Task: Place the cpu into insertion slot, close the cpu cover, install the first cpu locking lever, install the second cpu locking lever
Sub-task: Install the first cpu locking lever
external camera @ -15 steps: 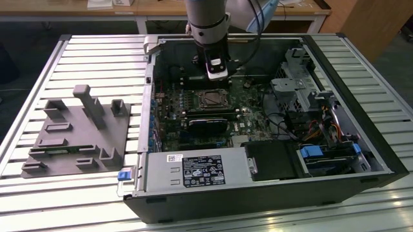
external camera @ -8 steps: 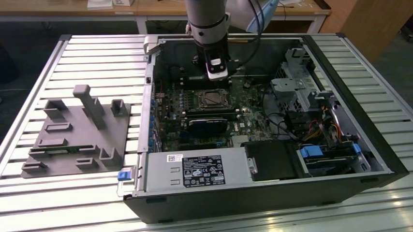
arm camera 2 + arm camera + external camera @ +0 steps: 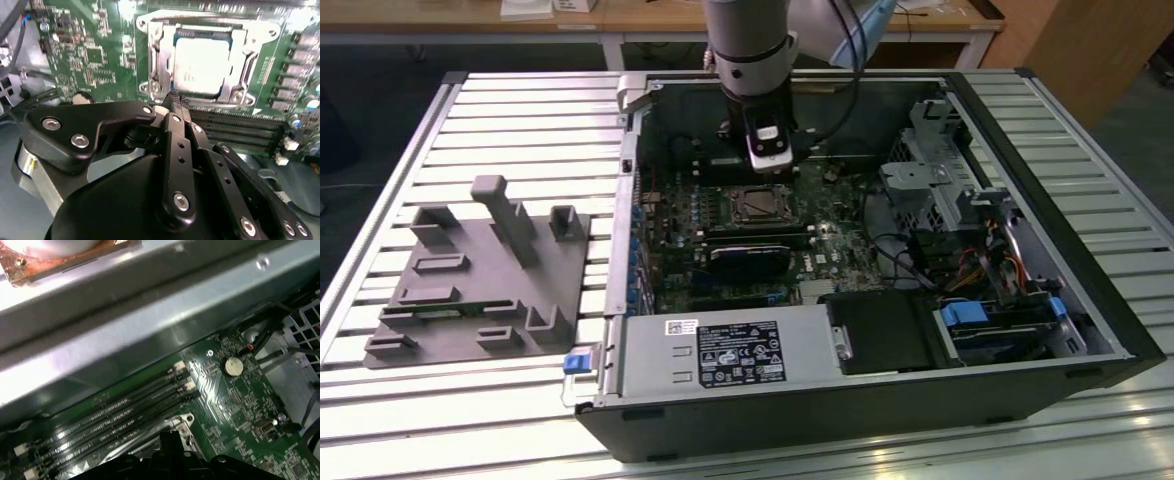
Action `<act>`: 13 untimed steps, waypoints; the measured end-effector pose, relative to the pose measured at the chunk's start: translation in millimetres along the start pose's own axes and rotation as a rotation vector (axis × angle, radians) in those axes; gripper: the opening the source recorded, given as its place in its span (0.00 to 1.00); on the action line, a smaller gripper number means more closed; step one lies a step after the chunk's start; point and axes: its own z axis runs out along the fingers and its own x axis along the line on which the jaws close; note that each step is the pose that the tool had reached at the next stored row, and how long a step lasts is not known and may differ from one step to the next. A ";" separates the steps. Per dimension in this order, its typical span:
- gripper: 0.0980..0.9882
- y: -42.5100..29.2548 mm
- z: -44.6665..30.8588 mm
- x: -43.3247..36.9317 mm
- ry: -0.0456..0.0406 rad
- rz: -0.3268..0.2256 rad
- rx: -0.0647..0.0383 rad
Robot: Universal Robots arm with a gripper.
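Here the gripper (image 3: 176,102) is hovering just beside the socket's near edge, its black fingers (image 3: 172,97) pressed narrowly together, gripping nothing. Beyond them one cpu (image 3: 202,62), a flat square with a dull silver top, is lying level in its slot, framed by one thin silvery cpu cover (image 3: 156,60) on the green motherboard (image 3: 95,55).

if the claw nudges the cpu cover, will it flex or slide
The cpu cover looks like thin metal, so probably springy at its edges rather than floppy. It lies flat around the cpu on the socket, so it likely won't slide. The claw looks shut beside it.
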 end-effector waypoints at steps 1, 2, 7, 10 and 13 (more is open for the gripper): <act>0.01 -1.6 -0.1 -0.9 0.0003 0.000 0.004; 0.01 -3.3 -0.2 -1.9 0.0007 -0.001 0.007; 0.01 -8.6 0.0 -4.8 0.0033 -0.004 0.029; 0.01 -9.3 0.0 -4.9 0.0056 -0.009 0.038; 0.01 -9.4 0.1 -4.9 0.0056 -0.010 0.038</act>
